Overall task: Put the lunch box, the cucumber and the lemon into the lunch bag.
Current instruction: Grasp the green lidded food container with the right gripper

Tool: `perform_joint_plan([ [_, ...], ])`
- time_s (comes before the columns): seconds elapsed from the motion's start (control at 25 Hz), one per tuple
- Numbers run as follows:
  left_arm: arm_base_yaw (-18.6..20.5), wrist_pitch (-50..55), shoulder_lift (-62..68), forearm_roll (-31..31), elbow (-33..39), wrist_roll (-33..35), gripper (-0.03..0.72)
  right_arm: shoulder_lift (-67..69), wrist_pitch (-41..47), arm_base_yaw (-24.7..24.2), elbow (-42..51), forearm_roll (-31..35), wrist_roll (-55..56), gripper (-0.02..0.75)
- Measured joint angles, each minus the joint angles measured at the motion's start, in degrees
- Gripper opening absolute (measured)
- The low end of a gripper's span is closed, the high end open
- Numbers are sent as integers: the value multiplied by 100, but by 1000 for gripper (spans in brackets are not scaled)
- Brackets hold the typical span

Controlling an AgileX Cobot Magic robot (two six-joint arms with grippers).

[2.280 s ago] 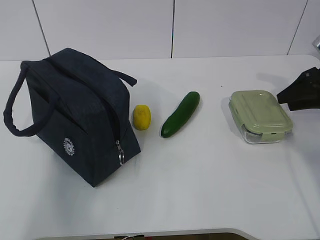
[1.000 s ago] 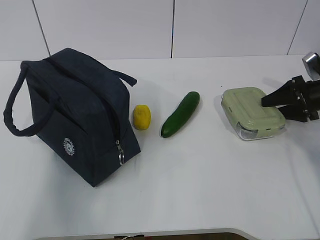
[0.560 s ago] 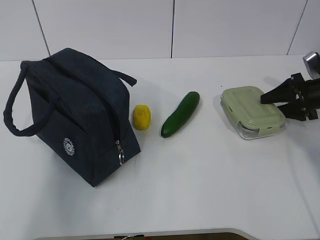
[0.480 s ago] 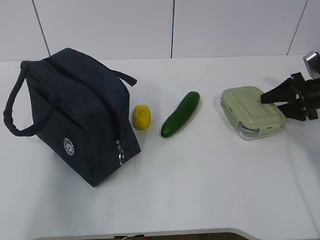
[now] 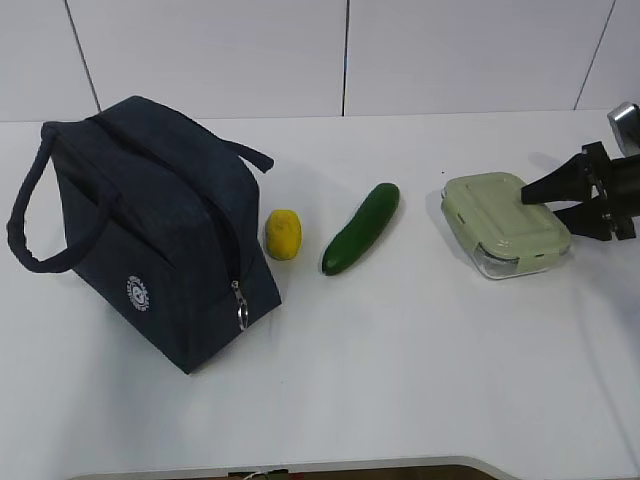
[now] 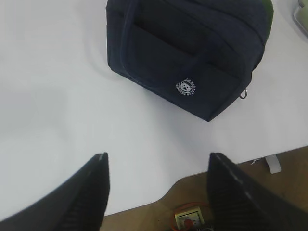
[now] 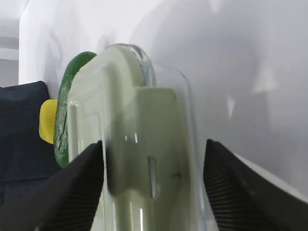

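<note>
The lunch box (image 5: 500, 220), clear glass with a pale green lid, lies at the right of the white table. My right gripper (image 5: 548, 212) is open, its jaws standing either side of the box's right end; in the right wrist view the gripper (image 7: 154, 166) straddles the box (image 7: 139, 125). The dark green cucumber (image 5: 362, 228) and the yellow lemon (image 5: 283, 234) lie mid-table, beside the navy lunch bag (image 5: 150, 230). My left gripper (image 6: 158, 168) is open and empty above the table's front edge, short of the bag (image 6: 187, 53). It is outside the exterior view.
The bag's ring zipper pull (image 5: 240, 305) hangs at its front end. The table's front edge (image 6: 202, 173) lies under the left gripper, with floor below. A white panelled wall (image 5: 350, 50) backs the table.
My right gripper came in from the right edge to straddle the lunch box's end. The box shifted a little left and turned. Over the last half second almost nothing moved.
</note>
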Motion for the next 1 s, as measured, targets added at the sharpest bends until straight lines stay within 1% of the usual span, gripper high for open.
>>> perform_joint_plan([
  [1.0,0,0,0,0,0,0,469,0,-4,68,0,12,52,514],
])
